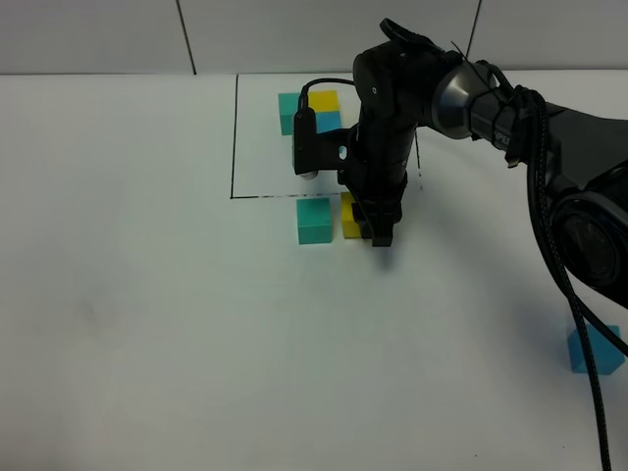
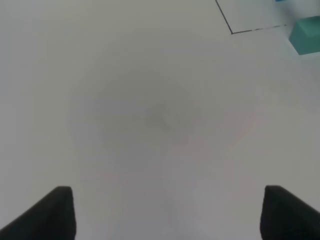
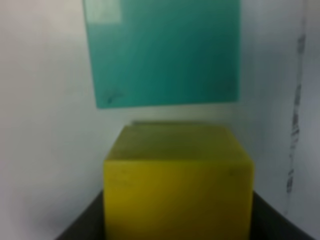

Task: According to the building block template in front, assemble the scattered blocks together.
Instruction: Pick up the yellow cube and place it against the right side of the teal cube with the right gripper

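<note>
The white bench lay bare and matt below a pale panelled wall, smooth enough, I judged, for a cube to slide at a nudge. The right arm reached across the middle and down just in front of the building block template, whose thin black outline framed an L of three joined cubes: teal-green on the left, yellow and blue at its right, the yellow farther back. Of the scattered blocks, the teal-green block sat just outside the near line of the outline, the yellow block was just beside it on the right with a thin strip of bench between them, and the blue block lay well apart near the bench's right edge. The right fingers were closed on two sides of the yellow block; whether it rested on the bench I could not tell. The step in hand looked to be joining yellow to teal-green. Doing it well would mean keeping the yellow faces square to its neighbour, closing the last gap slowly so the loose teal-green block was met and not shoved, and releasing only once the yellow sat flat. The left fingers stood wide apart, holding nothing, over bare bench
</note>
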